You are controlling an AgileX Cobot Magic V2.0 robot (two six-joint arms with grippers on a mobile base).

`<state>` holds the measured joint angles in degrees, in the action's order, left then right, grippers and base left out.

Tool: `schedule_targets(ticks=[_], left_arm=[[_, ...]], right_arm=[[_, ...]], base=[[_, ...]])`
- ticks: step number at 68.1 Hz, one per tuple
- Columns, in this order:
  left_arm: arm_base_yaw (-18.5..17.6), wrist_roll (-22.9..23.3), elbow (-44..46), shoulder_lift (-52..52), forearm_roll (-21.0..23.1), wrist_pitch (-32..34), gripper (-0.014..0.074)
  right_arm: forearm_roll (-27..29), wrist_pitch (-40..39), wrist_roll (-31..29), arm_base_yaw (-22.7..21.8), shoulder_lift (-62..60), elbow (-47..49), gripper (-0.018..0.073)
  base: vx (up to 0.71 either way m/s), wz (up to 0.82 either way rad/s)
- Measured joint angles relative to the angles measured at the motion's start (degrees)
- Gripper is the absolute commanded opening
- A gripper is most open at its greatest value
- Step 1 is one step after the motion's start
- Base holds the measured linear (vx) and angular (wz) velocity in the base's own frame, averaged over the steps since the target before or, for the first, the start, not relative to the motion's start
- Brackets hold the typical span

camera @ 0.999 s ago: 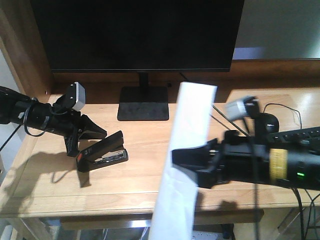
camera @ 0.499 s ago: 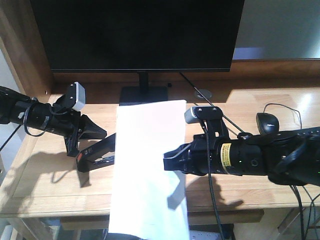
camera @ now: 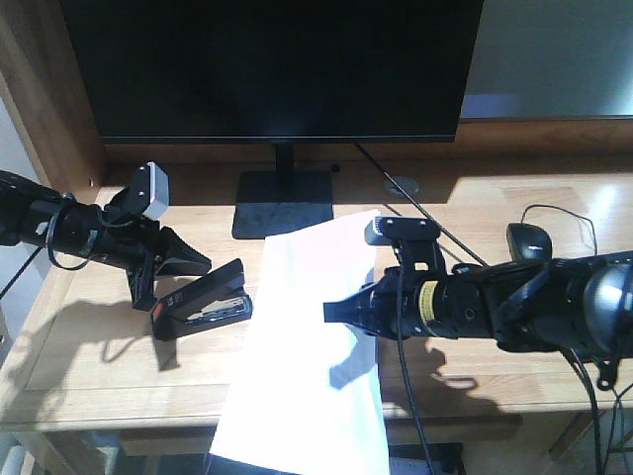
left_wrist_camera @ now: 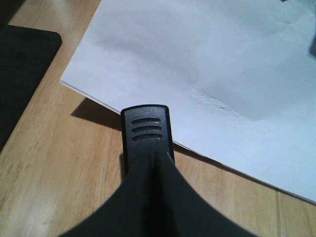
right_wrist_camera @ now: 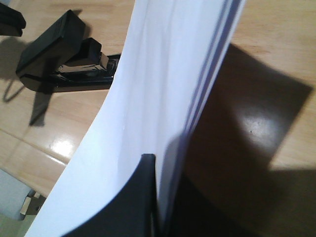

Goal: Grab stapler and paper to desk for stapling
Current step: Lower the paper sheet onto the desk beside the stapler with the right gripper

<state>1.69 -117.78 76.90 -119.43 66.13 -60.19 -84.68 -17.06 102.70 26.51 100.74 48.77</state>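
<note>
Paper (camera: 307,327), a small stack of white sheets, is clamped in the right end effector (camera: 336,312) and passes the front edge of the surface (camera: 99,356). One stapler (camera: 203,302) lies just before the left end effector (left_wrist_camera: 155,163), whose fingers are pressed together.

You have a wide black flat monitor (camera: 277,64) on a square black stand (camera: 284,204) at the back of the sunlit light-wood worktop (camera: 99,381), with a brown wooden panel (camera: 554,49) behind.
</note>
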Motion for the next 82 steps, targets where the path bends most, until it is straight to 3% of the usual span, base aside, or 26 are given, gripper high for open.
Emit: schedule_targets(ticks=[42, 61, 82], left_arm=[[0.0, 0.0, 0.0, 0.0, 0.0, 0.0, -0.0006], [0.0, 0.0, 0.0, 0.0, 0.0, 0.0, -0.0006], [0.0, 0.0, 0.0, 0.0, 0.0, 0.0, -0.0006]], right_arm=[[-0.41, -5.17, 0.78, 0.04, 3.36, 4.96, -0.0001], [-0.4, -4.84, 0.78, 0.04, 10.41, 11.32, -0.0001], [4.5, -5.89, 0.83, 0.04, 14.53, 16.68, -0.0001]], base=[[0.0, 0.0], [0.0, 0.0], [0.0, 0.0]])
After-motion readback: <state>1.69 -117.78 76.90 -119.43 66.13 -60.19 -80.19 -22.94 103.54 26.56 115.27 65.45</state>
